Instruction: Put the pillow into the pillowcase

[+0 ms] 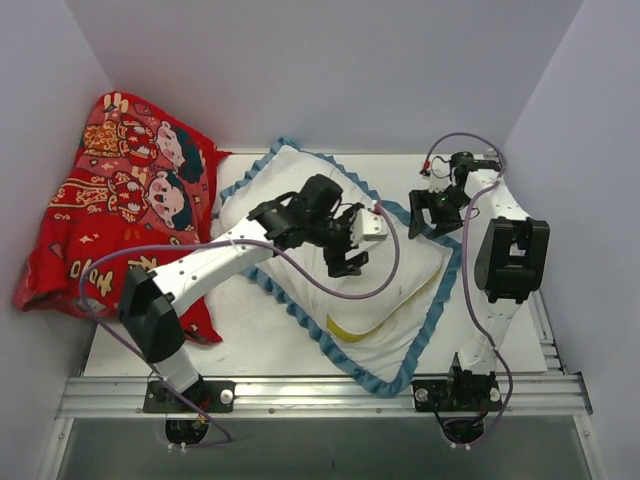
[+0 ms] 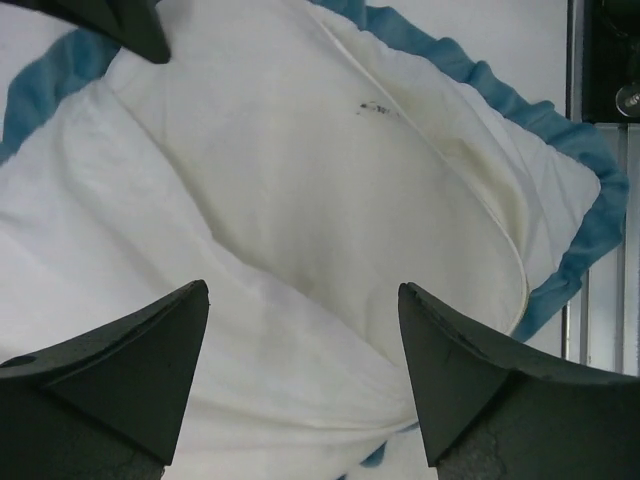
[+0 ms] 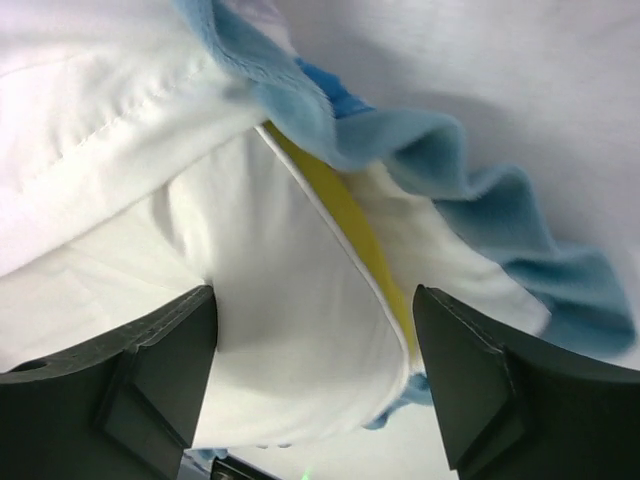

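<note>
The pillowcase (image 1: 432,325) lies in the middle of the table with its white inside showing and its blue ruffled trim all round. The white pillow (image 1: 385,300) lies in it; a curve of its yellow piping shows near the front. My left gripper (image 1: 348,260) is open, hovering over the white fabric. In the left wrist view the gripper (image 2: 302,290) holds nothing above the pillow (image 2: 330,170). My right gripper (image 1: 430,222) is open at the right edge. In the right wrist view the gripper (image 3: 314,292) straddles a pillow corner (image 3: 290,330), with the blue trim (image 3: 480,210) behind it.
A red cartoon-figure cloth (image 1: 120,200) is heaped at the far left against the wall. White walls close in the back and both sides. A metal rail (image 1: 320,395) runs along the near edge of the table.
</note>
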Controlling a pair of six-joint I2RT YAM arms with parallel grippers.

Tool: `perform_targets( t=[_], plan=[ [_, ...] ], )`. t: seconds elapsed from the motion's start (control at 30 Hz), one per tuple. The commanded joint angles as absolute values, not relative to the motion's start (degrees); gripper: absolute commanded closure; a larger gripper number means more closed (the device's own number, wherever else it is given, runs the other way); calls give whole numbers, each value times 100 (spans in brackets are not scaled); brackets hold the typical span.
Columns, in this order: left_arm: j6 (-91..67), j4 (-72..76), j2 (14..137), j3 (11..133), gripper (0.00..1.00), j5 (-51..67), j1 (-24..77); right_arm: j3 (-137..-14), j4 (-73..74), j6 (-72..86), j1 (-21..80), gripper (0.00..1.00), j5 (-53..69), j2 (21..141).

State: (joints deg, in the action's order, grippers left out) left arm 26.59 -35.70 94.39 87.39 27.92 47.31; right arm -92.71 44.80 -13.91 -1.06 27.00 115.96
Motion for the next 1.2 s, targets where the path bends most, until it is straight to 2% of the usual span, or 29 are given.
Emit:
perform_targets(
  t=[0.0, 0.07, 0.2, 0.4, 0.47, 0.5, 0.53, 0.6, 0.63, 0.7, 0.73, 0.8, 0.93, 0.97, 1.07, 1.17],
  plan=[
    [3638, -3507, 9974, 9410, 15, 2830, 5078, -9606, 4615, -1722, -448, 20, 2479, 11048],
    [3779, -3472, 10448, 9745, 14, 2813, 5194, -9729, 4597, -1836, -448, 15, 2077, 11170],
    [3631, -3445, 11502, 10791, 12, 2830, 5448, -9817, 4562, -2030, -466, 13, 1365, 11942],
    [3489, -3331, 12505, 12031, 11, 2663, 5739, -9756, 4263, -1995, -712, 17, 1458, 12445],
    [3367, -3226, 12708, 12338, 10, 2514, 5809, -9738, 4263, -2083, -686, 23, 1573, 12568],
    [3244, -3191, 12918, 12444, 7, 2427, 5836, -9721, 4271, -2118, -686, 27, 1599, 12612],
    [3191, -3164, 13024, 12541, 6, 2295, 5845, -9686, 4289, -2144, -659, 40, 1565, 12638],
    [3129, -3050, 13200, 12726, 3, 2145, 5880, -9633, 4394, -2267, -624, 52, 1652, 12630],
    [3112, -3015, 13340, 12761, 2, 2075, 5906, -9546, 4438, -2268, -615, 66, 1696, 12604],
    [3199, -2927, 13578, 12779, 3, 1575, 5976, -9536, 4779, -2381, -606, 86, 1810, 12577],
    [3199, -2883, 13640, 12779, 3, 1399, 5994, -9475, 4886, -2408, -615, 100, 1828, 12568],
    [3077, -2857, 13824, 12753, 6, 916, 5959, -9274, 5131, -2487, -650, 100, 1994, 12385],
    [2971, -2550, 13878, 12395, 19, 45, 5740, -8501, 5299, -2584, -738, 100, 2179, 11787],
    [2927, -2453, 13852, 12306, 29, -113, 5670, -8238, 5361, -2619, -756, 100, 2188, 11569],
    [2874, -2198, 13799, 12234, 47, -833, 5318, -7841, 5554, -2768, -835, 100, 2083, 11225],
    [3014, -2083, 13816, 12540, 59, -1475, 4905, -7384, 5669, -3005, -1019, 100, 1803, 10961]
  ],
)
